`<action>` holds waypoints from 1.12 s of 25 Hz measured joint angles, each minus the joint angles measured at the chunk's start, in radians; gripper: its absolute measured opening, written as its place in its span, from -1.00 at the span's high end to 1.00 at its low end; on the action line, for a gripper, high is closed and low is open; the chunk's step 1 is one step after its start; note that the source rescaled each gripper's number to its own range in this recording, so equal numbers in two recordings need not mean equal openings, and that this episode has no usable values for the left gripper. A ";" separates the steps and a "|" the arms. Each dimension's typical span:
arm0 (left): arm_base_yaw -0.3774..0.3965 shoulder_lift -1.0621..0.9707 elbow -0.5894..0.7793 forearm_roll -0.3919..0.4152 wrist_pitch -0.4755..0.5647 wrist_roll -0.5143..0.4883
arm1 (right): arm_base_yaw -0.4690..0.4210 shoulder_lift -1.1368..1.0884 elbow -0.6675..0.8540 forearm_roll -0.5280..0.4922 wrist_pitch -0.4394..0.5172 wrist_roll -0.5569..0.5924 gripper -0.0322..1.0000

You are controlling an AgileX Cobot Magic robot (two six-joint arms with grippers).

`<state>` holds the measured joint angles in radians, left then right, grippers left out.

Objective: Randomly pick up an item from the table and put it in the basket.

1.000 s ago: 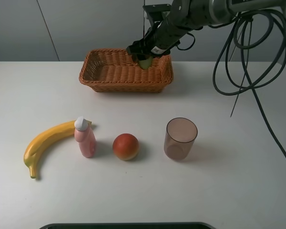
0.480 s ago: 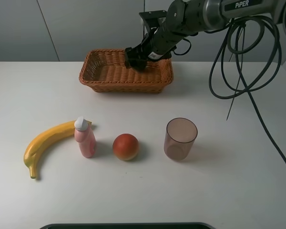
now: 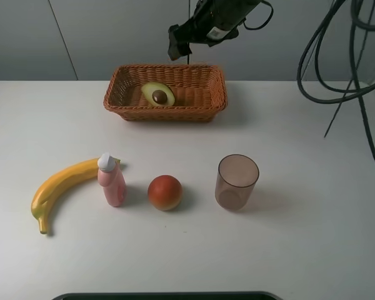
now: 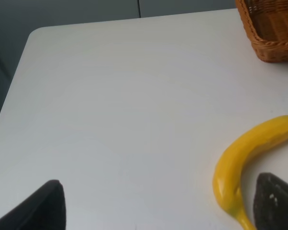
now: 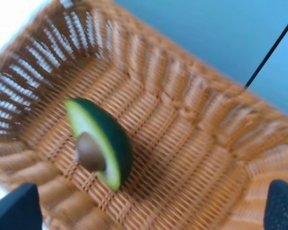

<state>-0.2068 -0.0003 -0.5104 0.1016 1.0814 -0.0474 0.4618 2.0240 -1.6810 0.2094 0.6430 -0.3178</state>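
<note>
Exterior high view: showed the halved avocado [image 3: 157, 95] resting inside the basket [image 3: 165, 114], a little left of its middle, with cut face and pit turned up.
Right gripper [image 3: 180, 45]: hung above the basket's rear rim, clear of the avocado; opened wide in the right wrist view, with nothing between the fingertips.
Left gripper [image 4: 158, 206]: hovered low over the table [image 4: 110, 96], shut and empty, with the banana [image 4: 245, 158] just beside one fingertip.
Step in hand: judged to be the close of the placing, with the item down and the hand free above it.
Progress: looked essentially complete for one item.
Next move: probably called for raising the right arm away without brushing the wicker rim; needed no regrasp.
Left on the table: banana, pink bottle [image 3: 112, 184], red-orange fruit [image 3: 165, 192], brownish cup [image 3: 237, 181], all well apart from the basket.
</note>
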 joint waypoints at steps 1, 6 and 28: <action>0.000 0.000 0.000 0.000 0.000 0.000 | -0.005 -0.049 0.000 -0.013 0.034 -0.002 -0.99; 0.000 0.000 0.000 0.000 0.000 0.000 | -0.042 -0.305 0.038 -0.076 0.171 -0.009 -0.99; 0.000 0.000 0.000 0.000 0.000 0.000 | -0.150 -1.659 0.981 -0.196 0.388 0.186 -1.00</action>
<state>-0.2068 -0.0003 -0.5104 0.1016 1.0814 -0.0474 0.3114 0.3653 -0.7003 0.0137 1.0308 -0.1321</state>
